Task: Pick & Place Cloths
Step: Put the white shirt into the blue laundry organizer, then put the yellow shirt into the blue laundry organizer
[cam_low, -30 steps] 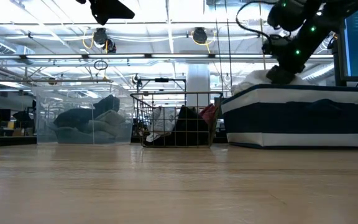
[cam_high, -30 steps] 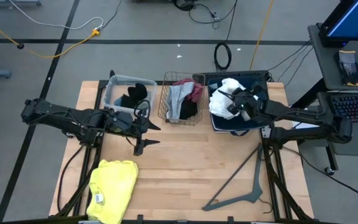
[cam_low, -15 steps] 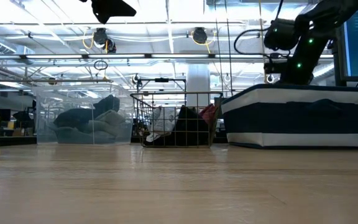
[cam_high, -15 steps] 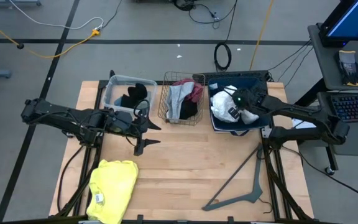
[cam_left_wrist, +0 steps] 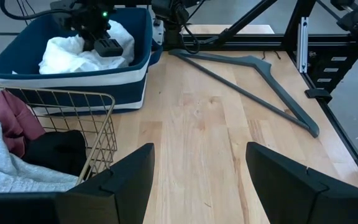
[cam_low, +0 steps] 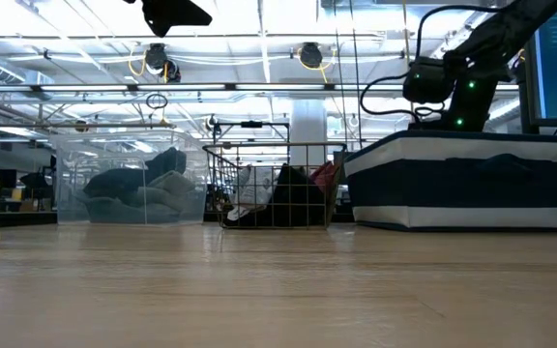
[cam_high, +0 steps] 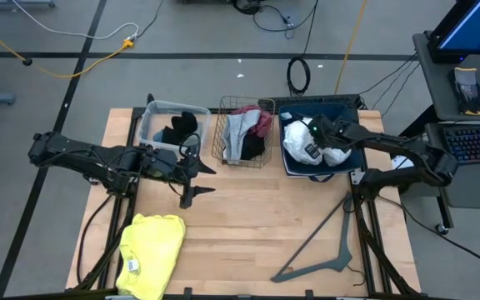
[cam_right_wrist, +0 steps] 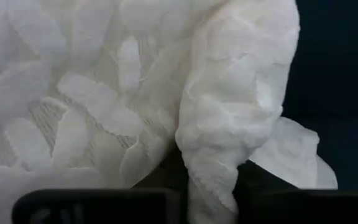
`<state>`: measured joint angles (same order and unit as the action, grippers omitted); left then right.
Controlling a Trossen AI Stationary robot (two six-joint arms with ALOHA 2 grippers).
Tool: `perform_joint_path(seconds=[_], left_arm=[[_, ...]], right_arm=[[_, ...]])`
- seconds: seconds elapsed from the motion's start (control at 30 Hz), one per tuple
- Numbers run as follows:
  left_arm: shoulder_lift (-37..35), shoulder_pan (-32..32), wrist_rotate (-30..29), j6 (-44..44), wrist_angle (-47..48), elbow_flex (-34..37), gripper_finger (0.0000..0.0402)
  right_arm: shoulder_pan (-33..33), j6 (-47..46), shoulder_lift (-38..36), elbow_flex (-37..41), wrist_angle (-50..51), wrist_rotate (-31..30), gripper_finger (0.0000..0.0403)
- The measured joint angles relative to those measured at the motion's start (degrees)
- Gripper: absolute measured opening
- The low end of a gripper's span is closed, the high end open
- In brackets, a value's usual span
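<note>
The white cloth (cam_high: 294, 143) lies bunched in the navy-and-white bin (cam_high: 340, 112); it also shows in the left wrist view (cam_left_wrist: 73, 53) and fills the right wrist view (cam_right_wrist: 104, 93). My right gripper (cam_high: 313, 136) reaches down into that bin and is shut on the cloth. The yellow cloth (cam_high: 151, 254) lies flat near the table's near left corner. A black cloth (cam_high: 180, 127) sits in the clear bin. Grey, maroon and black pieces (cam_high: 244, 133) fill the wire basket. My left gripper (cam_high: 211, 181) hovers open above the table's left half. My right gripper (cam_right_wrist: 207, 199) pinches a bunched fold of the white cloth (cam_right_wrist: 211, 177) between its two fingers, coming from above and pointing down into the bin. The cloth rests in the bin beneath the fingers, slack. How many layers are pinched does not show.
A grey plastic hanger (cam_high: 323, 242) lies on the table's right near part. The clear bin (cam_high: 152, 117), wire basket (cam_high: 223, 154) and navy bin stand in a row along the far edge. Bare wood (cam_high: 248, 217) spans the middle.
My right gripper has gone down into the navy bin and slightly toward the table's near edge, carrying the white cloth. The cloth stood above the bin's rim in the low view then; now it sits below the rim.
</note>
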<state>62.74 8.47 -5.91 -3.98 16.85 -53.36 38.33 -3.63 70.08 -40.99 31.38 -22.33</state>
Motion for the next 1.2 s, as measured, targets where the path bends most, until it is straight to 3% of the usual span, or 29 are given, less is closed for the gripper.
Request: perform_joint_path(seconds=[0.37, 0.9, 1.2], left_arm=[[0.0, 0.0, 0.0, 0.04, 0.01, 0.0, 0.0253], [0.0, -0.01, 0.0, 0.16, 0.04, 0.0, 0.0253], [0.0, -0.02, 0.56, 0.11, 0.1, 0.0, 0.0253]], right_arm=[[0.0, -0.16, -0.89, 0.02, 0.26, 0.07, 0.0103], [-0.13, 0.12, -8.83, 0.09, 2.6, 0.7, 0.0258], [-0.15, -0.03, -15.19, 0.11, 5.2, 3.3, 0.029]])
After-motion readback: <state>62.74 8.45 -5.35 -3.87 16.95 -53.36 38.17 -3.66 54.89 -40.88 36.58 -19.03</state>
